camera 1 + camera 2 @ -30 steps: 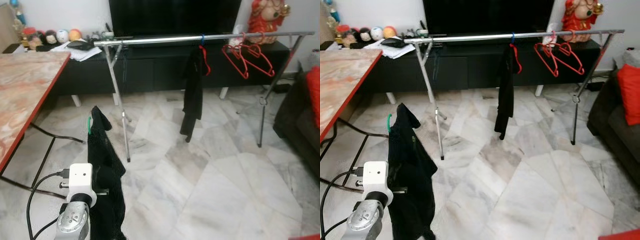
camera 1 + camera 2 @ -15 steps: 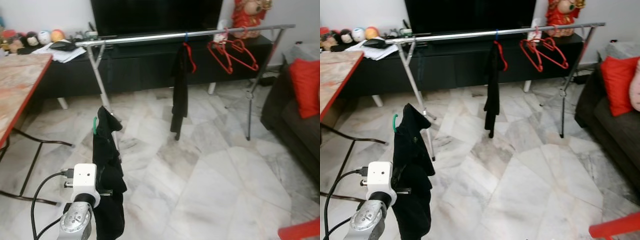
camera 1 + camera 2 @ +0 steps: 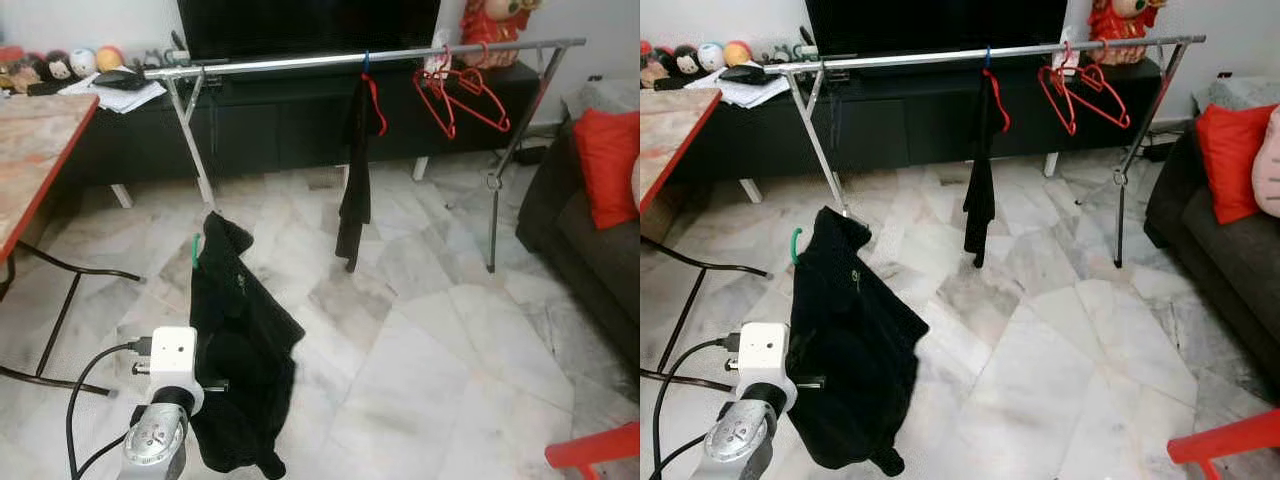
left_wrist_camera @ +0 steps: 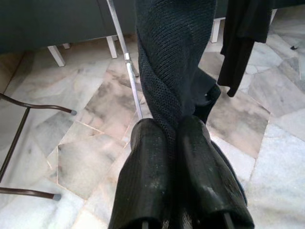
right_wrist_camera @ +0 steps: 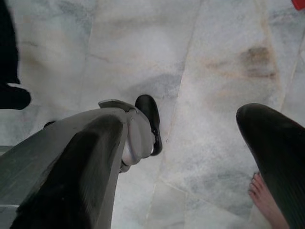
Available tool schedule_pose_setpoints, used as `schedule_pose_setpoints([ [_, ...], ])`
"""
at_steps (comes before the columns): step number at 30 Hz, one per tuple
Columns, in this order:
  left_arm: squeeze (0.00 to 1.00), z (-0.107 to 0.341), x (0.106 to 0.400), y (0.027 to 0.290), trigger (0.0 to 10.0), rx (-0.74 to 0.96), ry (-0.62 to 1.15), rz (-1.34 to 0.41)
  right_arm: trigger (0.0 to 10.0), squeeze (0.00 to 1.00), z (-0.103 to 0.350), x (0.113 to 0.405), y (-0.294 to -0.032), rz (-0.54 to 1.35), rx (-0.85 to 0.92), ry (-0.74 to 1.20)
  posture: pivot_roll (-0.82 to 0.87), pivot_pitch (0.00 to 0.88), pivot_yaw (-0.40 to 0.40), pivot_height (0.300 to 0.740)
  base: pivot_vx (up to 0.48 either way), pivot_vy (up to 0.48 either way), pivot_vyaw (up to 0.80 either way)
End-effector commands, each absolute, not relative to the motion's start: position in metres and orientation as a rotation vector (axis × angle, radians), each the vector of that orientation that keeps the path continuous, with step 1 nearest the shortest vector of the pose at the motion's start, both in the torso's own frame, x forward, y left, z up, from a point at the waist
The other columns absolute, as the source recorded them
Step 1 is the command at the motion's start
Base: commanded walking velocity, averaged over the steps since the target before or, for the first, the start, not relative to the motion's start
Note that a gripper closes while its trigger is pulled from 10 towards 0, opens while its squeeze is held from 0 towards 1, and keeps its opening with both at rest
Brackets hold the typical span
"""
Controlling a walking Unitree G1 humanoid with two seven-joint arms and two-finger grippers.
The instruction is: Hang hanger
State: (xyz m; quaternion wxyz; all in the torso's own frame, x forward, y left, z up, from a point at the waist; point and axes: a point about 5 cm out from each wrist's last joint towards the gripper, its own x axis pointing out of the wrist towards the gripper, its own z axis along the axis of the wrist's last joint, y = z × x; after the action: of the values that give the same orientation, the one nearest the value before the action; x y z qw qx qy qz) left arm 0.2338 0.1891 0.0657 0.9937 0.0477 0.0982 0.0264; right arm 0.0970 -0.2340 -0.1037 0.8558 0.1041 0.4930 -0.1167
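Note:
A black garment [image 3: 240,350] on a green hanger, hook [image 3: 195,248] up, hangs in front of me at lower left. My left gripper [image 4: 177,128] is shut on the knit cloth, and the garment covers its fingers in the eye views. A silver clothes rail [image 3: 300,62] stands across the room ahead of the garment. On it hang a black garment on a red hanger [image 3: 354,160] and a few bare red hangers [image 3: 462,92]. My right gripper [image 5: 190,129] hangs low over the marble floor, open and holding nothing.
A red-edged table [image 3: 40,140] stands at the left and a dark TV console [image 3: 280,135] behind the rail. At the right is a dark sofa with a red cushion [image 3: 603,150]. A red bar [image 3: 595,455] is at lower right. A person's bare foot [image 5: 262,193] is near my right gripper.
The camera has moved, so the rail and room have shifted in the picture. The held garment has swung and now flares out to the right. My left gripper keeps its hold.

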Motion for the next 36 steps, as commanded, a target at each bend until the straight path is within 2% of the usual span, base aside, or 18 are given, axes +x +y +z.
schedule_pose_setpoints([
  [1,0.00,0.076,0.236,0.189,10.0,0.087,0.144,0.051,10.0,0.00,-0.106,0.088,-0.234,-0.262,0.228,1.065,0.01,0.000,0.003,0.740,-0.319,0.000,-0.55],
  [28,0.00,0.086,0.243,0.181,10.0,0.086,0.116,0.001,10.0,0.00,-0.105,0.090,-0.235,-0.269,0.224,1.044,0.01,0.000,0.003,0.740,-0.343,0.000,-0.02],
  [36,0.00,0.092,0.247,0.167,10.0,0.101,0.139,-0.118,10.0,0.00,-0.104,0.093,-0.235,-0.234,0.194,1.024,0.02,0.000,0.004,0.740,-0.139,0.000,0.00],
])
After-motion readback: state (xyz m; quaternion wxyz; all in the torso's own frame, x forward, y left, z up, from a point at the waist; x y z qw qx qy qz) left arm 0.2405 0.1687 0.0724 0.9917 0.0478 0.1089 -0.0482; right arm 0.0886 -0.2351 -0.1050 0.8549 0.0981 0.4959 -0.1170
